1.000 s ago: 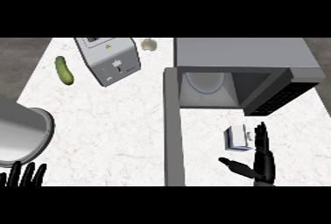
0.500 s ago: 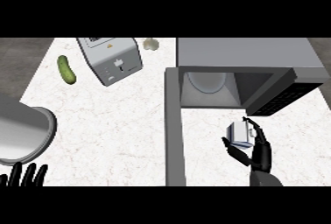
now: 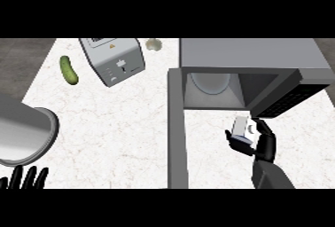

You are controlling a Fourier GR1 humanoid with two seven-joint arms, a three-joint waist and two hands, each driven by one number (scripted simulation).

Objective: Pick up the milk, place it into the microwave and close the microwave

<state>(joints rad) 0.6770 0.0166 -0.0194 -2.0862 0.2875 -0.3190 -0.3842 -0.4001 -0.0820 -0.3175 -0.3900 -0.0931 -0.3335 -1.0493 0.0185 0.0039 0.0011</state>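
Observation:
The milk (image 3: 243, 129) is a small white and blue carton, held upright in my right hand (image 3: 263, 142), whose fingers and thumb curl round it from the right and below. It hangs just in front of the open mouth of the grey microwave (image 3: 248, 55), a little right of centre. Inside the microwave I can see a round glass plate (image 3: 211, 83). The microwave's door (image 3: 177, 133) stands swung open, a long grey slab running toward me on the left of the opening. My left hand (image 3: 23, 177) rests open, fingers up, at the lower left edge.
A silver toaster (image 3: 112, 60) lies at the back, with a green cucumber (image 3: 68, 69) to its left and a pale garlic bulb (image 3: 153, 44) to its right. A large metal bowl (image 3: 25, 135) sits at the left edge.
My right hand went from open beside the milk to curled round it, then carried it up toward the microwave's mouth. The left hand stayed put.

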